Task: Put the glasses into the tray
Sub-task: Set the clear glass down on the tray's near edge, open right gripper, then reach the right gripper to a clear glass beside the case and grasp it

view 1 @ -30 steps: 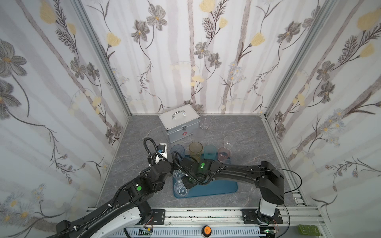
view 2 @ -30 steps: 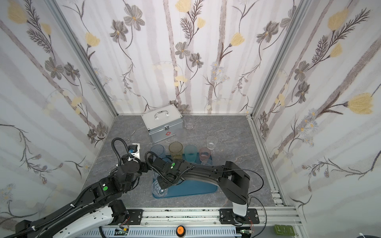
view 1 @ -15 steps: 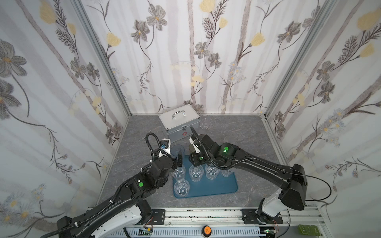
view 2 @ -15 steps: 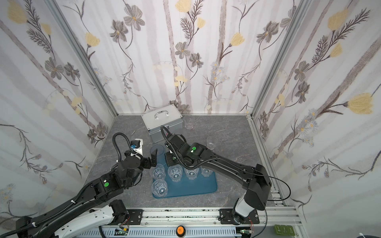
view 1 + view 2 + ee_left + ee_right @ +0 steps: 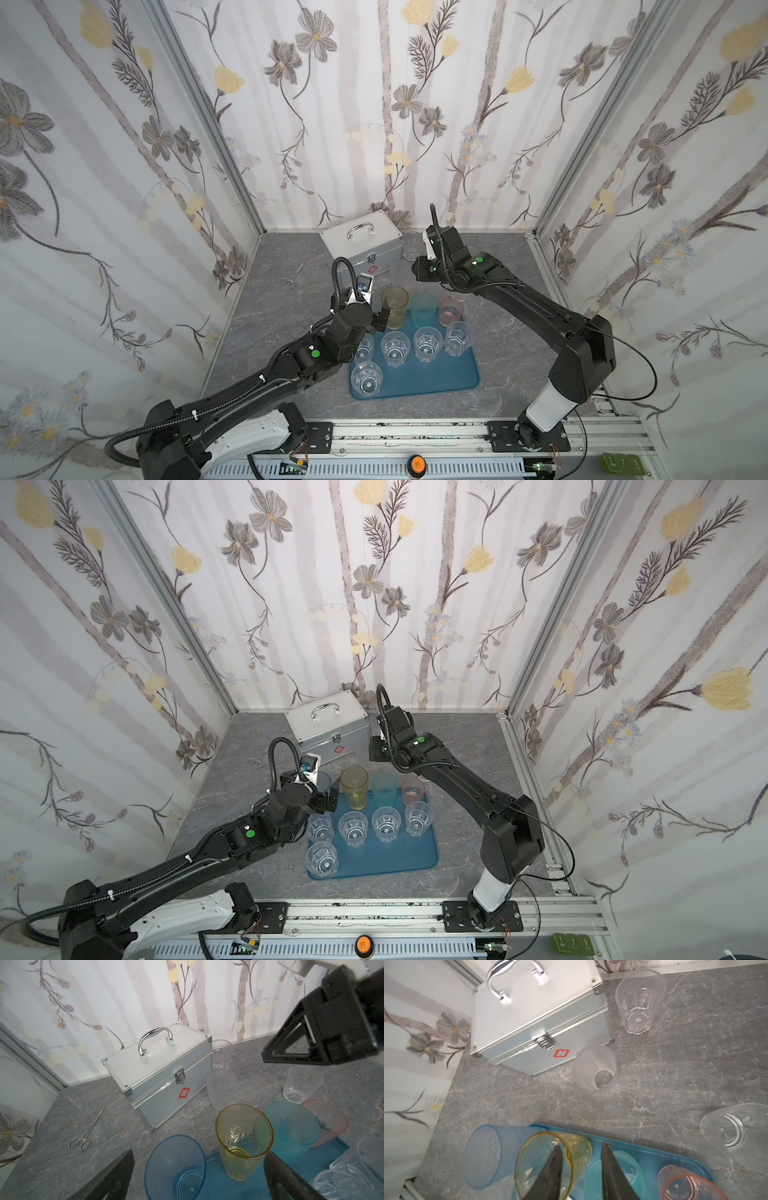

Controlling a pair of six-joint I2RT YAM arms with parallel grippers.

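One dotted clear glass [image 5: 596,1070] stands well beyond right end effector [image 5: 581,1145], untouched.

The blue tray [image 5: 436,376] lies flat with five clear glasses [image 5: 428,344] standing in it. The yellow glass [image 5: 395,309], teal glass [image 5: 423,309] and pink glass [image 5: 451,311] stand along its far edge, the blue glass [image 5: 176,1167] at the corner. Three other glasses [image 5: 221,1053] stand behind the tray.

In a top view the left hand [image 5: 326,802] hides the lower part of the blue-tinted ribbed plastic tumbler [image 5: 323,777] just beyond it. In the right wrist view the picture's edge cuts off the pink-tinted plastic tumbler [image 5: 685,1186] beside the right hand [image 5: 581,1146]. That hand's fingers are cropped too.
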